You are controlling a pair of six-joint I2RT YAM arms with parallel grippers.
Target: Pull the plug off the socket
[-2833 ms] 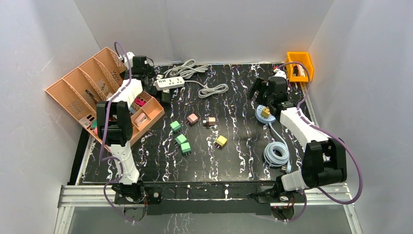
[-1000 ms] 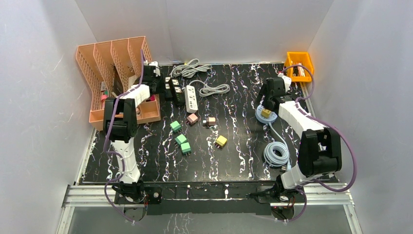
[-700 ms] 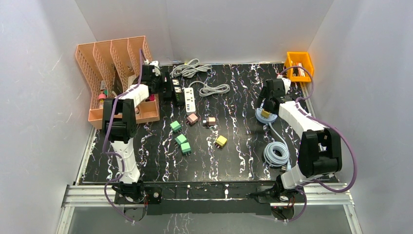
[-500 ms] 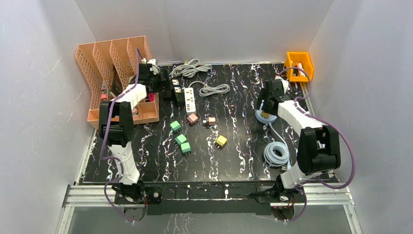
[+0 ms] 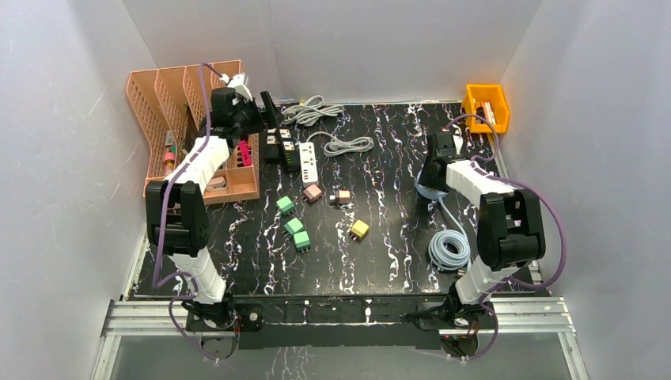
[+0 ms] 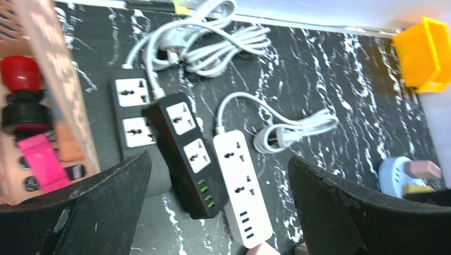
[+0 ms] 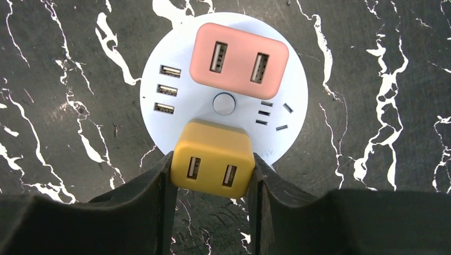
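Observation:
In the right wrist view a yellow plug (image 7: pixel 213 156) with two USB slots sits in a round white socket (image 7: pixel 170 50), below a pink plug (image 7: pixel 239 61). My right gripper (image 7: pixel 211 164) is shut on the yellow plug, one black finger pressed on each side. From above, the right gripper (image 5: pixel 434 176) covers the socket (image 5: pixel 423 191) at the table's right. My left gripper (image 6: pixel 219 162) is open and holds nothing. It hangs above the power strips, beside the orange rack (image 5: pixel 170 103) at the back left.
A black power strip (image 6: pixel 186 154), a white one (image 6: pixel 239 186) and another black one (image 6: pixel 133 111) lie under the left gripper with white cables (image 6: pixel 207 37). Loose green (image 5: pixel 294 226), pink (image 5: pixel 313 192) and yellow (image 5: pixel 359 229) plugs lie mid-table. A coiled cable (image 5: pixel 449 249) and a yellow bin (image 5: pixel 487 103) are at the right.
My right gripper came down over the round socket and closed on the yellow plug. My left gripper stayed open, drew back from the power strips and rose toward the rack.

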